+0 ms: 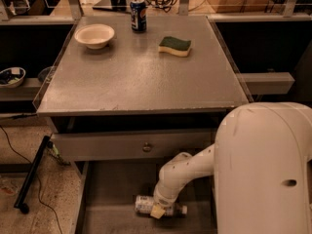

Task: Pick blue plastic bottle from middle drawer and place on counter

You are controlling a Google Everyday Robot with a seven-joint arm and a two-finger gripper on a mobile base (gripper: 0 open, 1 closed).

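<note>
White robot shell (265, 169) fills the near right corner; its arm (187, 169) bends down and left into the middle drawer (109, 199), which is pulled out at the bottom of the view w/ a bare grey floor; the blue plastic bottle (144, 204) lies on its side on that floor, approx. mid-drawer, label end to the left; the gripper (158, 209) sits low over the bottle's middle, touching or just above it, a yellowish tip showing in front; whether the claw is spread or pinching the bottle I cannot tell; behind the drawer a grey drawer front (97, 145) w/ a round knob (147, 147) sits closed under the counter (136, 82); on the counter, toward the back, a green-and-yellow sponge (175, 46) lies right of centre, a pale bowl (94, 35) stands at the left, and a dark blue Pepsi can (138, 15) stands upright at the far edge between them; all three well apart.
</note>
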